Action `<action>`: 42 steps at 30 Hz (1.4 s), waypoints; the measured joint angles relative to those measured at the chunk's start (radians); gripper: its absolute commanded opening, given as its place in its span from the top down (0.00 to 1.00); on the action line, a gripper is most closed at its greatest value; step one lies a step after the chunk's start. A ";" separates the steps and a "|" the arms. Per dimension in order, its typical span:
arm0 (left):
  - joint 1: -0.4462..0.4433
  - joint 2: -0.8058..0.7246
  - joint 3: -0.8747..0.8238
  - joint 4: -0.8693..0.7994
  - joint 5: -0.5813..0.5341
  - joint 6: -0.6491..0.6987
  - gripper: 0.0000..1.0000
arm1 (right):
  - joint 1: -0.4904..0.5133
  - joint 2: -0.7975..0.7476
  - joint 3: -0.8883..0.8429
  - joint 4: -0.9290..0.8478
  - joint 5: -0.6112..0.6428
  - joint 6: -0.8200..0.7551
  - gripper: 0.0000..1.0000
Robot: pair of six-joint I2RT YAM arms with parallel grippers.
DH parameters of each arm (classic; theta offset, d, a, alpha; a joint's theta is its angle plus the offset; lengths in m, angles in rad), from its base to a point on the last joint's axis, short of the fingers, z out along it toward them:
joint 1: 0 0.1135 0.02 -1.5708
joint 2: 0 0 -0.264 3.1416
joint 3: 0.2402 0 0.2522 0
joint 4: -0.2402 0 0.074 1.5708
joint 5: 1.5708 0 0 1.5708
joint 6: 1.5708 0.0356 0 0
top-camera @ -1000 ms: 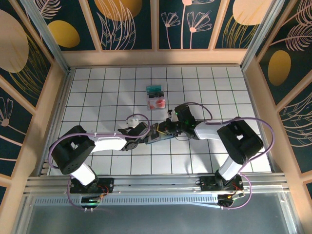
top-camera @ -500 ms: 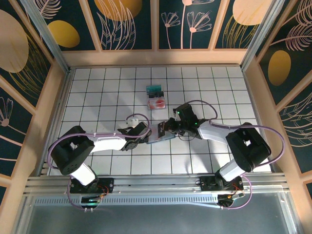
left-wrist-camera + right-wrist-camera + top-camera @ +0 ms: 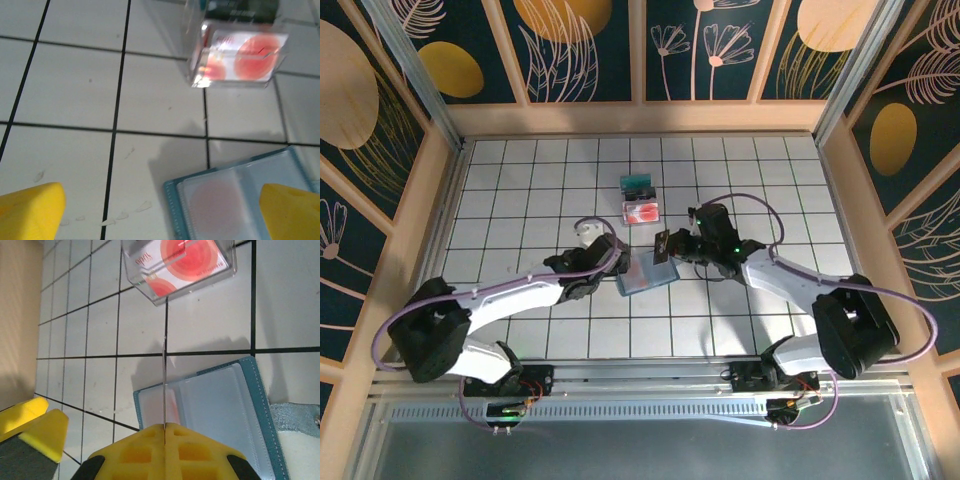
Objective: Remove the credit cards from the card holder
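The slate-blue card holder (image 3: 645,274) lies open and flat on the tiled table. Through one clear sleeve shows a pinkish credit card (image 3: 215,202). My right gripper (image 3: 666,250) hovers just above the holder's far right corner, shut on a thin card (image 3: 164,385) that I see edge-on, lifted clear of the holder (image 3: 220,405). My left gripper (image 3: 616,262) is at the holder's left edge, open, its yellow fingertips (image 3: 30,210) wide apart over the tiles and the holder's corner (image 3: 172,192), gripping nothing.
A clear plastic box (image 3: 641,200) stands just beyond the holder, with a white card bearing a red circle (image 3: 187,257) and a teal one (image 3: 638,184) in it. Wooden walls close in the table on three sides.
My right gripper has moved forward and up to the right with the card, away from the holder. My left arm has stretched forward, and the holder now lies flat.
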 measured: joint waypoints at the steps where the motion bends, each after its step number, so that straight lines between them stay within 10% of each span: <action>1: 0.002 -0.021 -0.004 0.016 0.003 0.003 0.01 | -0.005 -0.012 0.000 0.000 0.000 0.000 1.00; 18: 0.132 -0.205 -0.166 0.498 0.439 0.005 0.01 | -0.021 -0.099 -0.031 0.182 -0.092 0.033 1.00; 42: 0.226 -0.018 -0.172 0.864 0.858 -0.057 0.23 | -0.022 -0.120 -0.048 0.377 -0.223 0.126 1.00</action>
